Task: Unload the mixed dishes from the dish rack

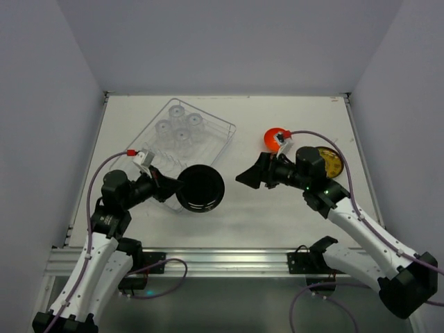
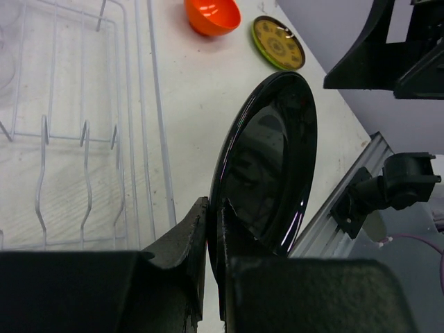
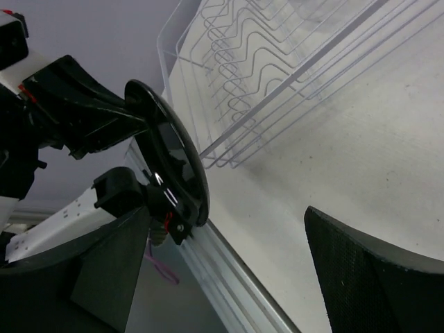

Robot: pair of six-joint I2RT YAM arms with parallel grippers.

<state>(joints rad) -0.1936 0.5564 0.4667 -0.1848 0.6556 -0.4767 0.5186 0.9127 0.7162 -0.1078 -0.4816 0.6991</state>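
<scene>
the left pincer (image 1: 170, 186) is clamping narrowly on the rim of the black plate (image 1: 201, 187), holding it on edge just outside the near corner of the dish rack (image 1: 210, 135), above the counter (image 1: 277, 208). the right pincer (image 1: 248, 175) is standing wide, holding nothing and facing the plate from close by, so i'm guessing a handover is coming. four tumblers (image 1: 180, 137) are sitting in the rack; the orange bowl (image 1: 272, 136) and a yellow-green plate (image 1: 331, 163) are lying out on the counter to the right.

what's worrying me is that thin pinch on a glossy rim: the plate could be swinging or sliding out if it gets nudged. if the right pincer is coming in off-line, one finger may be knocking the face instead of straddling the edge. if the left lets go before the right has closed, the plate is dropping onto the counter.
</scene>
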